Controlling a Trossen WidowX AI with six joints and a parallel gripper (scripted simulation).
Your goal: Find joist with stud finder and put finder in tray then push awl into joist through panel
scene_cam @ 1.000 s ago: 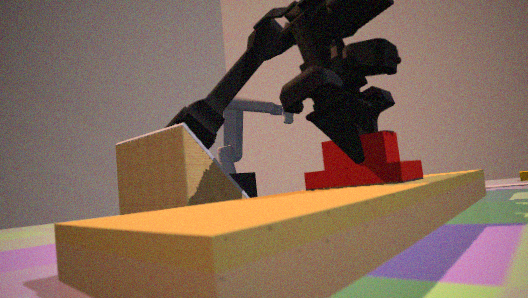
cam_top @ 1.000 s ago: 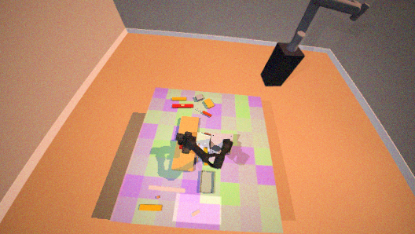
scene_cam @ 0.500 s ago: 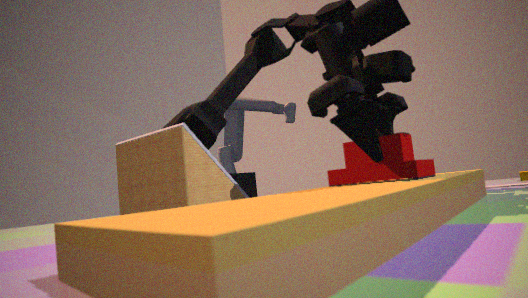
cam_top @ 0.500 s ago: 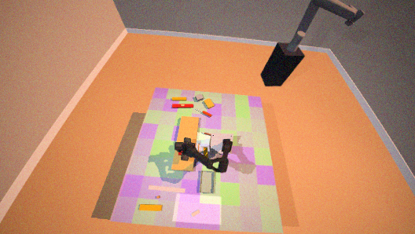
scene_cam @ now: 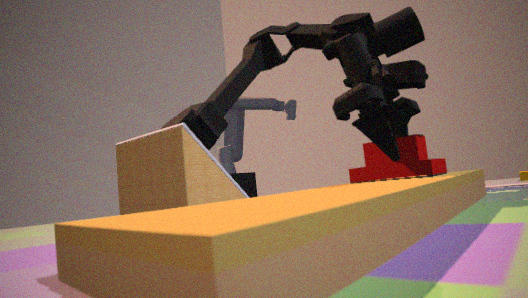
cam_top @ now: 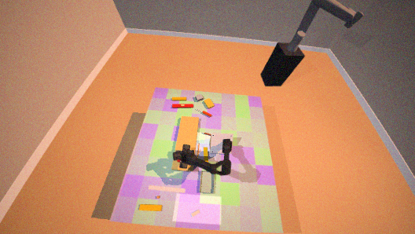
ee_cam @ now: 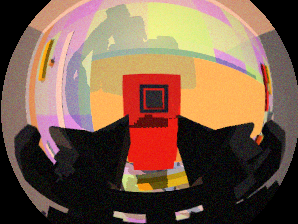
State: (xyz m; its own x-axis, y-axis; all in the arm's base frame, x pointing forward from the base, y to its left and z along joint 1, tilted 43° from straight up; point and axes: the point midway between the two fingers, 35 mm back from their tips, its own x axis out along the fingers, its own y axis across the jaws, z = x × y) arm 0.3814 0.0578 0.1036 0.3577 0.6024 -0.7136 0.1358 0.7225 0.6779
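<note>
The red stepped stud finder (scene_cam: 369,172) (ee_cam: 153,147) rests on, or very close above, the orange floor panel (cam_top: 189,127) (scene_cam: 200,217) (ee_cam: 225,95), toward the end far from the exterior camera. Its square display looks dark, with a thin red outline inside. My gripper (scene_cam: 398,150) (ee_cam: 152,116) is shut on the stud finder's raised part, pointing down. In the top view the arm mostly hides the stud finder. The grey tray (cam_top: 207,183) stands beyond the panel's end. I cannot tell for certain which small item is the awl. The joist is hidden.
A wooden block with a sloped face (scene_cam: 150,172) stands beside the panel. A yellow piece (cam_top: 206,152) lies near the arm. A red bar (cam_top: 182,106), a yellow block (cam_top: 208,103) and a red-orange stick (cam_top: 207,114) lie at the far end; an orange bar (cam_top: 150,207) lies at the near end.
</note>
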